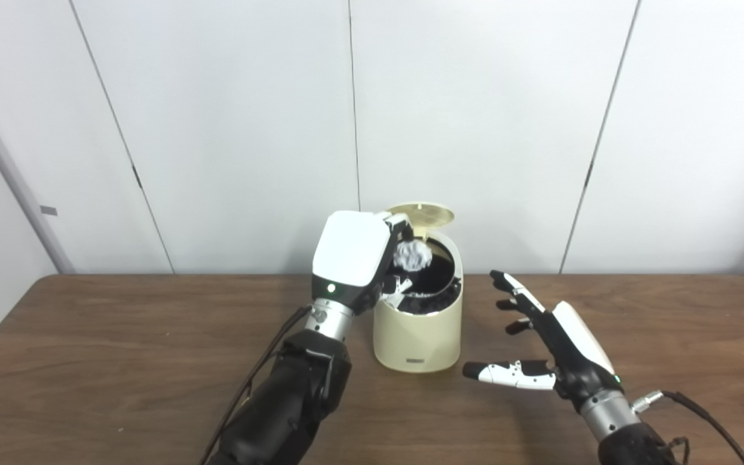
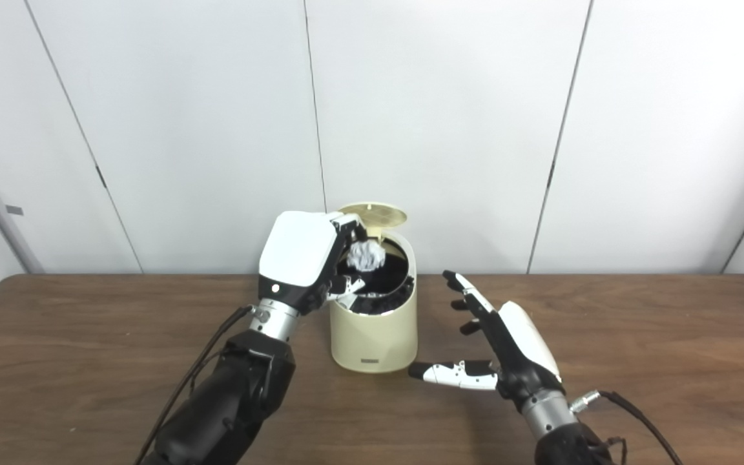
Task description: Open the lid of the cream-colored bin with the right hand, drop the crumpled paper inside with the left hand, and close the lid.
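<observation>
**Left hand holds crumpled paper over the open bin while the right hand waits, fingers spread**

A dark wooden table [image 1: 120, 336] runs across the view in front of white wall panels [image 1: 236, 129]. Two black robot arms rise from the bottom edge.

On the left side, the left hand [image 1: 354, 258] is raised at the top of its arm, its white back plate facing the camera. Its fingers curl forward and grasp a ball of crumpled paper [image 1: 413, 254], white and creased. The paper sits at the fingertips, just beyond the hand's right edge, above the dark mouth of the bin and inside the line of its rim. Whether it touches anything within the bin cannot be told.

Directly to the right of the left hand's wrist, and below its fingers, stands the cream-colored bin [image 1: 418, 336], a small rounded tub upright on the table. Its interior looks black. Its round lid [image 1: 422, 215] is swung up and back, standing open behind the left hand's fingertips, with the ribbed underside showing.

Further right, the right hand [image 1: 549, 342] is low, near the table, beside the bin but not touching it. It grips nothing: the fingers stretch apart towards the wall and the thumb points left towards the bin's base. A cable [image 1: 701, 413] trails from its wrist.
</observation>
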You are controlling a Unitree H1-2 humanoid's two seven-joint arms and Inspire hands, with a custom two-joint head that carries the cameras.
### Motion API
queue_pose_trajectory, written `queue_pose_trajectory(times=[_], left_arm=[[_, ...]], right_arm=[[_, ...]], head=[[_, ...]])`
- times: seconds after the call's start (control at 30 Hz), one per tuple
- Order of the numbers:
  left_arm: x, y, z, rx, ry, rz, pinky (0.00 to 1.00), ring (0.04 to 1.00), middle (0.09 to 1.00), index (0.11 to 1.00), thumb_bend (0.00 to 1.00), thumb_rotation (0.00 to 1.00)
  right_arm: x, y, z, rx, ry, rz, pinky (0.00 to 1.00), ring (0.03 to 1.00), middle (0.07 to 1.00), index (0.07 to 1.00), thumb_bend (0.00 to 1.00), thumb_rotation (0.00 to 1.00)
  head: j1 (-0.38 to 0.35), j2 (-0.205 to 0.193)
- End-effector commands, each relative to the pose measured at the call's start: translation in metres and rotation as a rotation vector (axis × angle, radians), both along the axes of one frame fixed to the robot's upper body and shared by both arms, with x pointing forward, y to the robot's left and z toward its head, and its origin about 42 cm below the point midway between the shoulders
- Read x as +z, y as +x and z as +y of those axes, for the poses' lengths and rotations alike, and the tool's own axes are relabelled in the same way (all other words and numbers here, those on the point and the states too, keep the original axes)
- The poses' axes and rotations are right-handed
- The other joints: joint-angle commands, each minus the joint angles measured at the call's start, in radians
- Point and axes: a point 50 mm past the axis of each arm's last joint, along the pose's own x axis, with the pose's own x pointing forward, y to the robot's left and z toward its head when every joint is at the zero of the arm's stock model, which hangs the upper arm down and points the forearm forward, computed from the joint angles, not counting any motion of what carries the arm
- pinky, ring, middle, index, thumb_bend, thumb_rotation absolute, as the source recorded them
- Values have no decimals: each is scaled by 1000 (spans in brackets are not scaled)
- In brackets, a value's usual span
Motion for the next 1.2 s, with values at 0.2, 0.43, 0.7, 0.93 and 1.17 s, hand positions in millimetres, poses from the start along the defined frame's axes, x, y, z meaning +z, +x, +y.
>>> queue_pose_trajectory(times=[0.2, 0.43, 0.7, 0.93, 1.17], left_arm=[[27, 1, -2, -15, -16, -77, 283, 436, 557, 654, 901, 317], [29, -2, -2, -21, -22, -80, 277, 434, 554, 650, 889, 295], [28, -11, 1, -116, -168, -58, 300, 413, 522, 579, 790, 189], [22, -43, 32, -314, -614, 110, 372, 458, 478, 506, 519, 4], [14, -76, 72, -392, -806, 205, 372, 497, 596, 500, 508, 53]], right_arm=[[17, 4, 0, 2, 4, -76, 662, 837, 922, 944, 758, 433], [18, 3, 0, 0, 8, -78, 660, 833, 920, 941, 763, 439], [19, 2, -1, 2, -3, -103, 643, 818, 913, 939, 764, 449], [30, 9, -3, 2, 34, -153, 677, 821, 896, 916, 757, 459], [41, 18, -6, 24, 22, -179, 669, 831, 913, 912, 790, 400]], head=[[-1, 0], [10, 11], [17, 10], [17, 6], [26, 4]])
